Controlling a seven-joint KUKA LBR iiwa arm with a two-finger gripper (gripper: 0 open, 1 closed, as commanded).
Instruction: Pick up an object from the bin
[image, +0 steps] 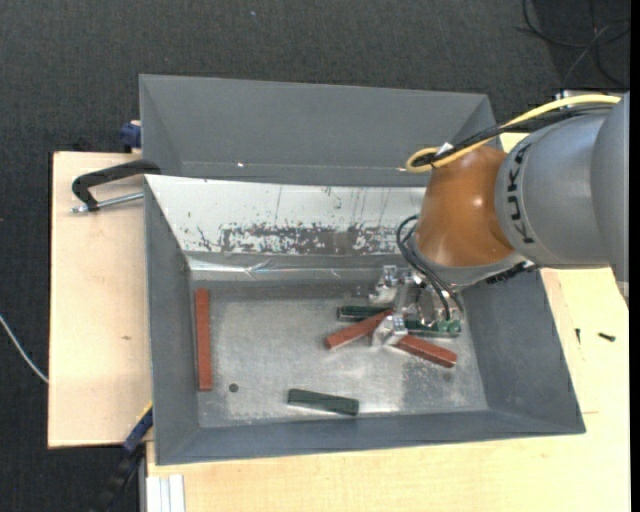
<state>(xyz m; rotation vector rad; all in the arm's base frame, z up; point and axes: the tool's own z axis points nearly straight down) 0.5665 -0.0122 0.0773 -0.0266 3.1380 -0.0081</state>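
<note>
My gripper is down at the bin floor, right of centre, under the orange wrist cover. Its metal fingertips sit among a small cluster of bars. A red-brown bar lies slanted just left of the fingertips, touching or almost touching them. Another red-brown bar lies just right and below. A dark green bar rests behind the red one, partly hidden by the gripper. I cannot see a thing clearly between the fingers.
A long red-brown bar lies along the left wall of the bin. A dark green bar lies near the front wall. A tiny dark speck sits at the front left. The arm enters from the right.
</note>
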